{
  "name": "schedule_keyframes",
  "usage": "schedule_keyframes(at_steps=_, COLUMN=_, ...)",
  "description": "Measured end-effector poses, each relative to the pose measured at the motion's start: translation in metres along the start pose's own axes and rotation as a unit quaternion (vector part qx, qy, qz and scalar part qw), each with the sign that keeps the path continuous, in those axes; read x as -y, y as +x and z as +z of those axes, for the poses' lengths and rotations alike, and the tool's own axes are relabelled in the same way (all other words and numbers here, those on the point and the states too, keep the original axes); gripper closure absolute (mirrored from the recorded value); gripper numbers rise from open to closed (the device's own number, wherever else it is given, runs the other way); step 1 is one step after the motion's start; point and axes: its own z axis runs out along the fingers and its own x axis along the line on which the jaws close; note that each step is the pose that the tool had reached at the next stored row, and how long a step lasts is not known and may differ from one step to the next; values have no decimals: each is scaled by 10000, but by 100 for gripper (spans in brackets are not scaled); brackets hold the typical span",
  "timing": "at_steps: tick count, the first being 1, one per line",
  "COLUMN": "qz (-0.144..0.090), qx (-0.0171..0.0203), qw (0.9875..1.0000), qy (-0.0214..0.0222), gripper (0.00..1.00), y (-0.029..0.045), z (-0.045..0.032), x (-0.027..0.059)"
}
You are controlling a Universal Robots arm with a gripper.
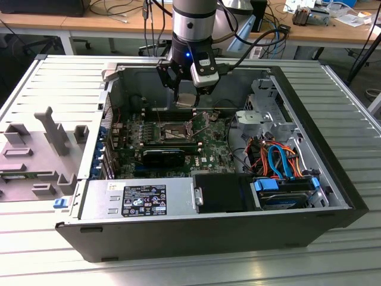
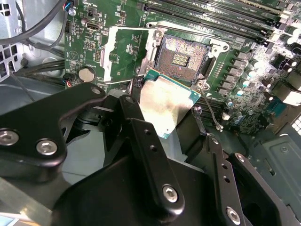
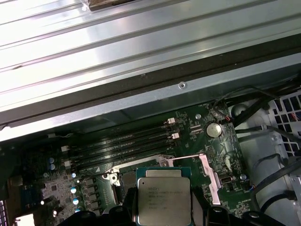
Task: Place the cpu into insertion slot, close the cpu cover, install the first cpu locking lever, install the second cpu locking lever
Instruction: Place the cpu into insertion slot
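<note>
A small flat square chip with a silver-grey metal top and green rim, the cpu (image 2: pixel 164 106), is clamped by its opposite edges between the black metal fingers (image 2: pixel 141 136) of the gripper (image 1: pixel 186 95). I judge this edge grip is meant to leave the chip's underside free to meet the contacts. In both wrist views the metal top faces the cameras, so the contact side looks down at the green printed motherboard (image 2: pixel 82 52). The motherboard lies on the floor of the open black-and-grey computer case (image 1: pixel 178 232). The square dark socket recess with a silvery rim, the insertion slot (image 2: pixel 181 57), sits in the middle part of that board, just beside the long black memory slots (image 3: pixel 122 141). It is empty, its contact field bare. The thin silvery frame plate with a large square window, the cpu cover (image 2: pixel 108 52), is swung back on its hinge, off the slot. That leaves the recess open from above. In the exterior view the chip hangs above the board near the case's far wall, apart from the slot and not seated.
</note>
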Motion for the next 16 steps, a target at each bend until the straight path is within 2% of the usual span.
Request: schedule_keyframes(at_steps=16, qz=56, qx=5, qw=10000, qy=-1, gripper=45, y=0, z=1, x=0)
